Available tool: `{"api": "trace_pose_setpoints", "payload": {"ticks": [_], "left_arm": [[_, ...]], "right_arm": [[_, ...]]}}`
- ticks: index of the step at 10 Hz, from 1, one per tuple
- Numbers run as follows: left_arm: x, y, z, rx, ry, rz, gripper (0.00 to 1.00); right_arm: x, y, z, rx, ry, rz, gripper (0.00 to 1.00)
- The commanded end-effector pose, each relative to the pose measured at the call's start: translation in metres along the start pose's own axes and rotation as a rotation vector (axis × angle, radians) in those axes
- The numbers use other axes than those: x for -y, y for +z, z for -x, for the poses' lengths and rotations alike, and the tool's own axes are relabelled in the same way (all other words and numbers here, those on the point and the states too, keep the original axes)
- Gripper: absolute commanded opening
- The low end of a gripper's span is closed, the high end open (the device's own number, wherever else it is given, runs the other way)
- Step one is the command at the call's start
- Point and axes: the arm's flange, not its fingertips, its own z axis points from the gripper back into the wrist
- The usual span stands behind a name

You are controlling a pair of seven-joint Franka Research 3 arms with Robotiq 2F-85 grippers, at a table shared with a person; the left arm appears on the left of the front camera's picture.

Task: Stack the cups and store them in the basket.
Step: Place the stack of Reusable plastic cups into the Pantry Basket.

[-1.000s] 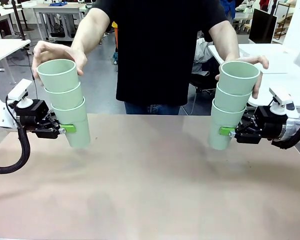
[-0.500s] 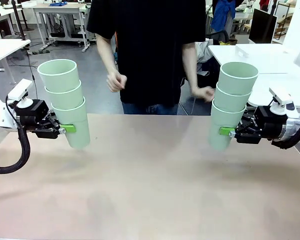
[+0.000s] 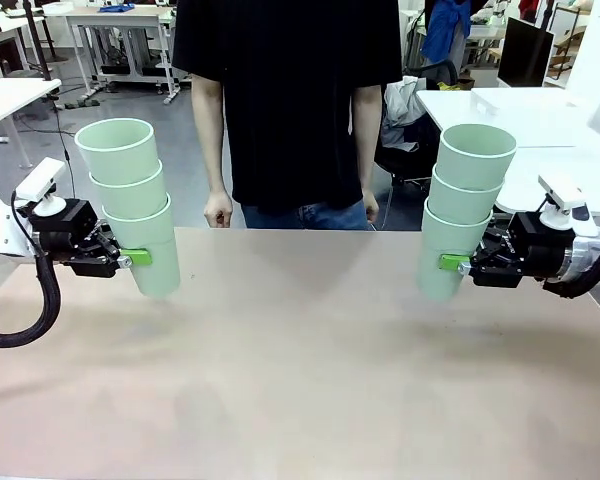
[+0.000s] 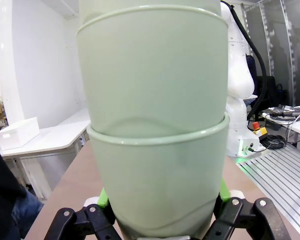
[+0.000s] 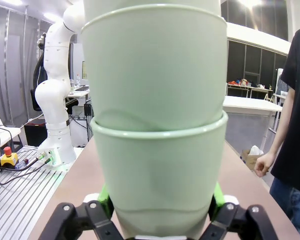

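Currently the left fingers (image 3: 136, 257) pinch a stack of 3 cups (image 3: 132, 200) above the worktop (image 3: 300, 350); the right fingers (image 3: 452, 262) pinch a second 3-cup stack (image 3: 462, 210) above it.

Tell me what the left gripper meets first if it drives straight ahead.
The left gripper clamps its own stack of cups; beyond, free air over the table, then probably the right gripper's stack.

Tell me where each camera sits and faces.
Front: between the arms, facing the person across the table; jaws hold the left stack and right stack of cups.
Left wrist: on the left arm, looking along its jaws at the left stack.
Right wrist: likewise at the right stack, the person's hand beyond.
Shared: front and right wrist both show the person.
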Motion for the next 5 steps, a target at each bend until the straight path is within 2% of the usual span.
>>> {"api": "trace_pose_setpoints", "payload": {"ticks": [1,5], "left_arm": [[-0.0005,-0.0008,-0.0045,0.006,-0.013,0.000,0.87],[-0.0005,-0.0008,-0.0045,0.006,-0.013,0.000,0.87]], "right_arm": [[0.0000,-0.0012,-0.0031,-0.001,0.012,-0.001,0.87],[0.0000,-0.0012,-0.0031,-0.001,0.012,-0.001,0.87]]}}
